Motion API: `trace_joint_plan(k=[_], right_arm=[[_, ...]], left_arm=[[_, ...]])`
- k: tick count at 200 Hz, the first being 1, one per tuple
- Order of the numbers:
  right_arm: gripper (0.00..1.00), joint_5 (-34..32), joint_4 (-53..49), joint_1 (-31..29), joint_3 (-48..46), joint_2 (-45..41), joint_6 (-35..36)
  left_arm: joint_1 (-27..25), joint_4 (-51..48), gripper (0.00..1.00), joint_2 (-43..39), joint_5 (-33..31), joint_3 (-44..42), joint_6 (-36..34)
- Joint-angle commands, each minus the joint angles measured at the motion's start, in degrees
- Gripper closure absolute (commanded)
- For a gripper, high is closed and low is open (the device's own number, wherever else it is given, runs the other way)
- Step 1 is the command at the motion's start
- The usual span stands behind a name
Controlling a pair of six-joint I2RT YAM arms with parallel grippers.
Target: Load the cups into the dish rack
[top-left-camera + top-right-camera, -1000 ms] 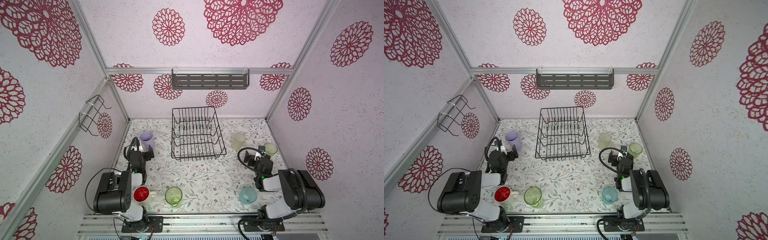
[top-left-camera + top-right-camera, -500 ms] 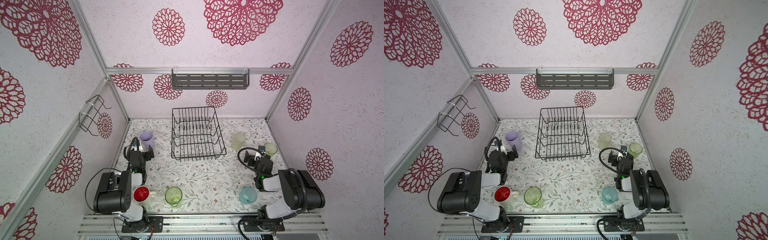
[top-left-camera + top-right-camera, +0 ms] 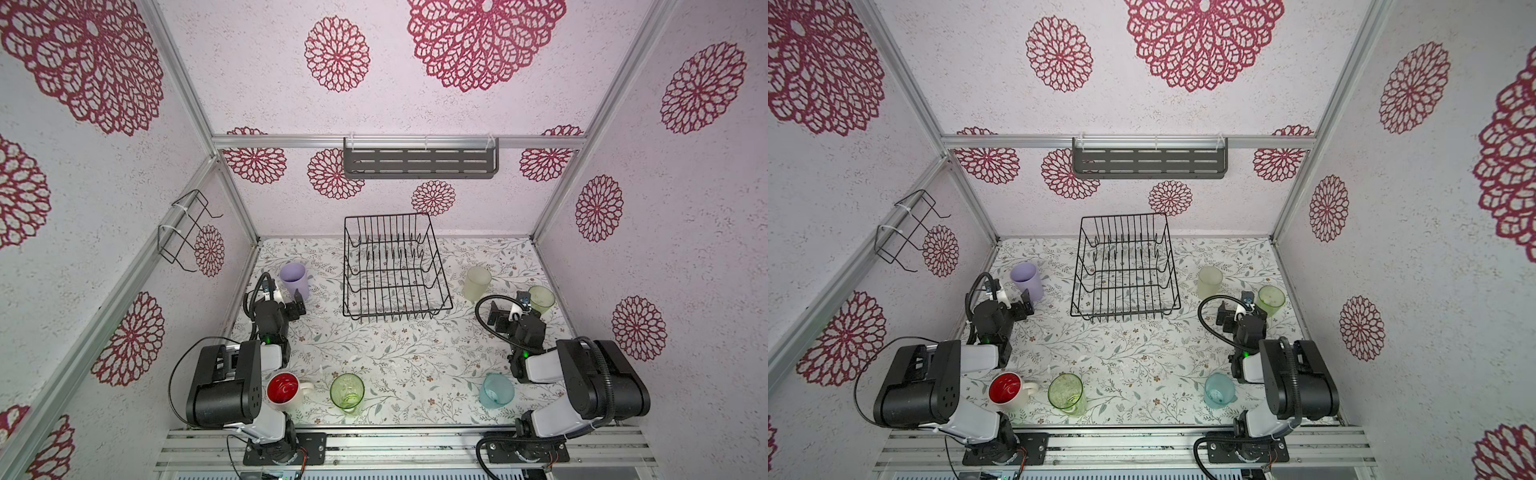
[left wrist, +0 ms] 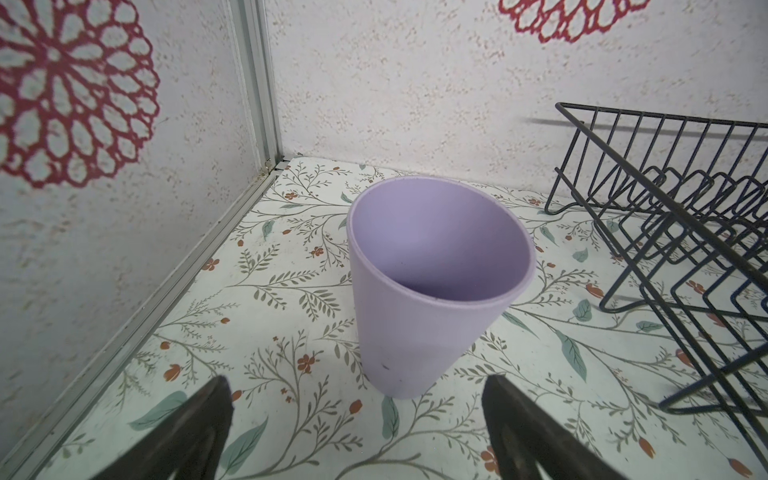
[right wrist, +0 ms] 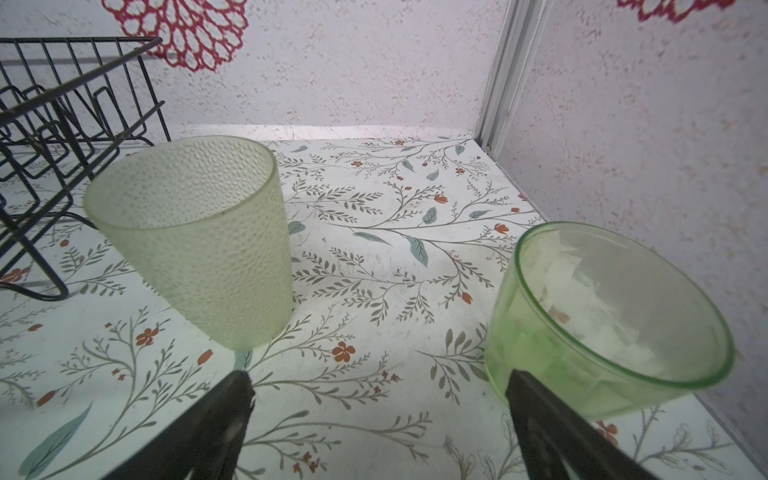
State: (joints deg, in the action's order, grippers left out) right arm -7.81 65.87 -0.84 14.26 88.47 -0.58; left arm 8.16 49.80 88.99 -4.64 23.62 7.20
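Black wire dish rack [image 3: 395,270] stands empty at the back middle of the bench [image 3: 395,353], tines upright, so all six cups are yet to be loaded. On one side the left hand [image 4: 357,386], jaws spread wide and grasping nothing, faces the lilac cup [image 4: 432,282], which stands upright just ahead of its fingertips and beside the rack; the wide spread suits the cup's broad body. Opposite, the right hand [image 5: 379,377], likewise released and empty, points at the gap between the frosted cup [image 5: 199,232] and the pale green cup [image 5: 602,316]; one fingertip overlaps the green cup's base in the right wrist view, and contact cannot be judged. Along the near edge stand the red-lined mug [image 3: 283,390], the green patterned glass [image 3: 347,391] and the teal cup [image 3: 496,390]. Probable step: approach before a first grasp
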Motion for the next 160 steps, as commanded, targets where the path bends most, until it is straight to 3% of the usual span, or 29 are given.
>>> trace_joint_plan(k=[1, 37, 77, 96, 121, 136, 160], right_arm=[[0.01, 0.08, 1.33, 0.31, 0.96, -0.71, -0.30], [0.01, 1.90, -1.43, 0.31, 0.08, -5.69, 0.42], [0.01, 3.92, -31.48, 0.34, 9.99, -18.92, -2.59], [0.01, 0.18, -41.75, 0.31, 14.12, -22.90, -9.02], [0.01, -2.85, -55.50, 0.57, 20.33, -24.61, -18.18], [0.01, -0.49, -63.00, 1.78, 24.43, -24.25, -23.89], [0.01, 12.19, -64.24, 3.48, 27.02, -23.69, -30.45]], left_arm=[[0.58, -0.13, 0.03, -0.13, 1.03, 0.81, 0.27], [0.41, 0.47, 0.03, -0.60, 2.82, 0.25, -0.71], [-3.16, -8.31, 0.03, -8.78, -0.91, 0.86, -2.73], [-5.36, -14.21, 0.03, -13.31, -3.76, 2.59, -4.23], [-9.50, -23.37, 0.03, -21.30, -10.39, 5.07, 0.73], [-13.52, -23.85, 0.03, -24.52, -15.78, 5.38, 1.25], [-19.60, -28.38, 0.03, -26.59, -20.91, 8.21, 2.28]])
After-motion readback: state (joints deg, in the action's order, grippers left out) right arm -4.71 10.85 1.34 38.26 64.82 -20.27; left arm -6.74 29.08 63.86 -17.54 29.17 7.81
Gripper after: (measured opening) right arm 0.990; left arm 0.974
